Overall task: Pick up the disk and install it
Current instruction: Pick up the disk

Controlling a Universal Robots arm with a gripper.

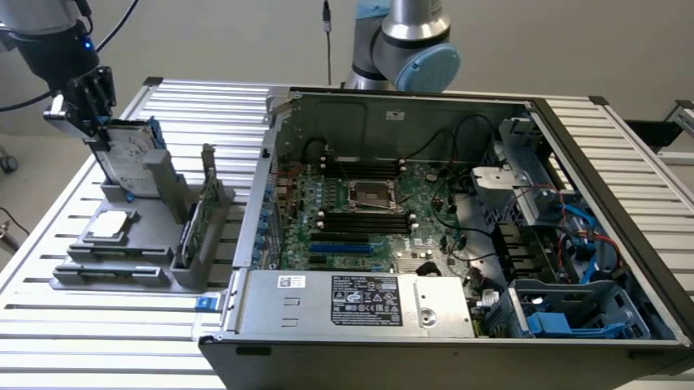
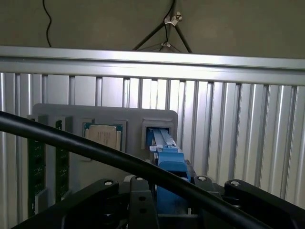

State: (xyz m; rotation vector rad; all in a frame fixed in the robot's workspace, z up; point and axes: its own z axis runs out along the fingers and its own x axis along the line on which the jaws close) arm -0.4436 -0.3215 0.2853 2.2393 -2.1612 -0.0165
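My end effector point(image 1: 91, 120) sits at the top of the disk point(image 1: 130, 161), which stands in the grey holder point(image 1: 114, 272) on the ribbed silver tabletop point(image 1: 97, 333) by a plain wall point(image 1: 217, 36); I cannot tell if it pinches.

Tool point(image 1: 96, 132) at upright disk point(image 1: 127, 162), open computer case point(image 1: 369, 122)

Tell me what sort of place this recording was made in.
Probably a robotics lab workcell for computer assembly: a ribbed aluminium table, an open black desktop computer case showing its green motherboard, and a silver robot arm with a blue joint cap.
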